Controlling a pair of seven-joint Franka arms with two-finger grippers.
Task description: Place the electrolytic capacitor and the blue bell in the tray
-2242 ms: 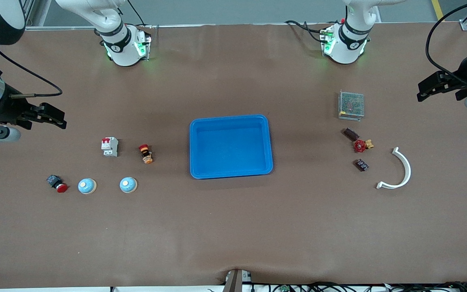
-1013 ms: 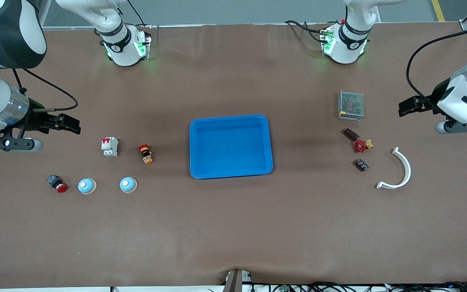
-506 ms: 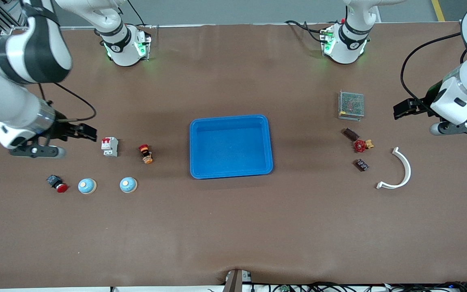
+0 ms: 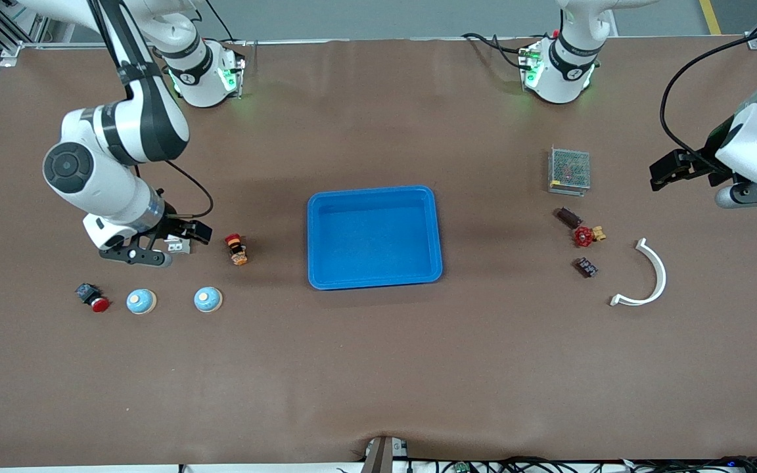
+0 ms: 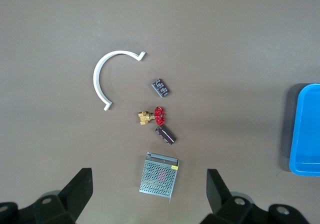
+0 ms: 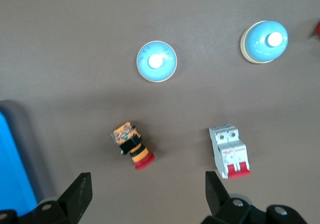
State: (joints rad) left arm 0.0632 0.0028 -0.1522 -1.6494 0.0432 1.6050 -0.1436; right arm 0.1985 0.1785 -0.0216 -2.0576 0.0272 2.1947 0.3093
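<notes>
I'm holding the right gripper (image 4: 202, 232) up over the white circuit breaker (image 6: 230, 151), fingers (image 6: 77, 194) spread wide with nothing between them, and the bell I'm wanting is not under them. The nearer blue bell (image 4: 207, 299) is sitting on the table closer to the front camera than the breaker, a round dome with no long axis, so any approach angle is working for me. The second blue bell (image 4: 140, 301) is lying beside it, toward the right arm's end. The left gripper (image 4: 671, 170) is hovering near that arm's end of the table, fingers (image 5: 80, 189) also wide apart and empty. The electrolytic capacitor (image 4: 568, 217), the dark cylinder, is lying on its side between the metal mesh box (image 4: 569, 170) and the red valve (image 4: 584, 236), long axis slanted. The tray (image 4: 318, 282) is waiting mid-table with nothing in it.
</notes>
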